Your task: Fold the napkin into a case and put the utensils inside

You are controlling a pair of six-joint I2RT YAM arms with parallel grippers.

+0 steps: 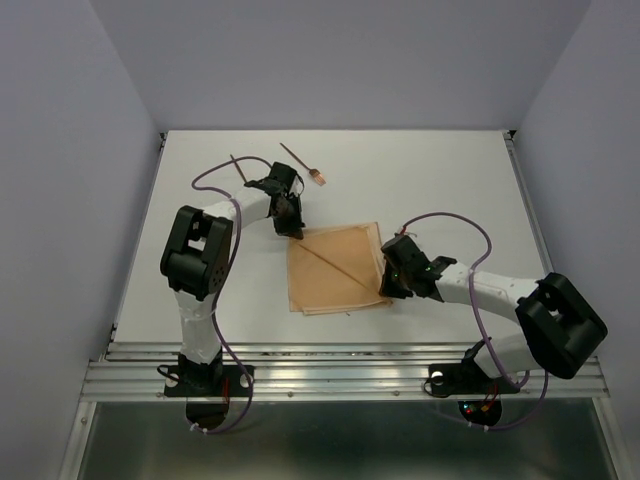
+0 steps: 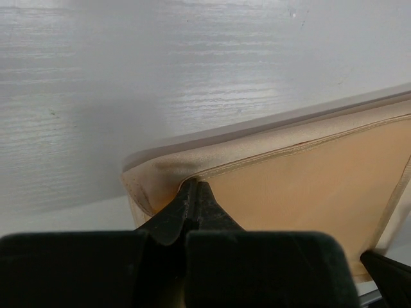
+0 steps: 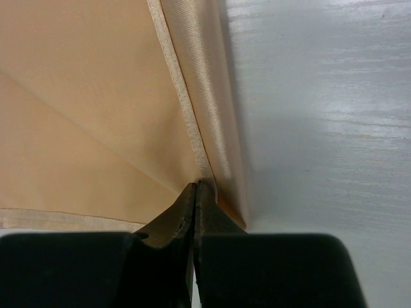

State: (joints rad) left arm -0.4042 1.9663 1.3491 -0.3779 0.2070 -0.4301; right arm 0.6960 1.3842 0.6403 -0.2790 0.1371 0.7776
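The tan napkin [image 1: 335, 268] lies flat on the white table as a folded square with a diagonal crease. My left gripper [image 1: 293, 228] is at its far left corner, and in the left wrist view the jaws [image 2: 194, 186] are shut on the hem of the napkin [image 2: 308, 186]. My right gripper [image 1: 390, 290] is at the near right corner, shut on the napkin's [image 3: 83, 115] edge, fingertips pressed together [image 3: 197, 187]. Two utensils lie beyond the napkin: a thin stick with a paler forked head [image 1: 303, 165] and a plain stick [image 1: 238, 168], partly hidden by the left arm.
The table's [image 1: 450, 180] right edge has a metal rail [image 1: 530, 215]. Grey walls close in the back and both sides. A purple cable loops over each arm.
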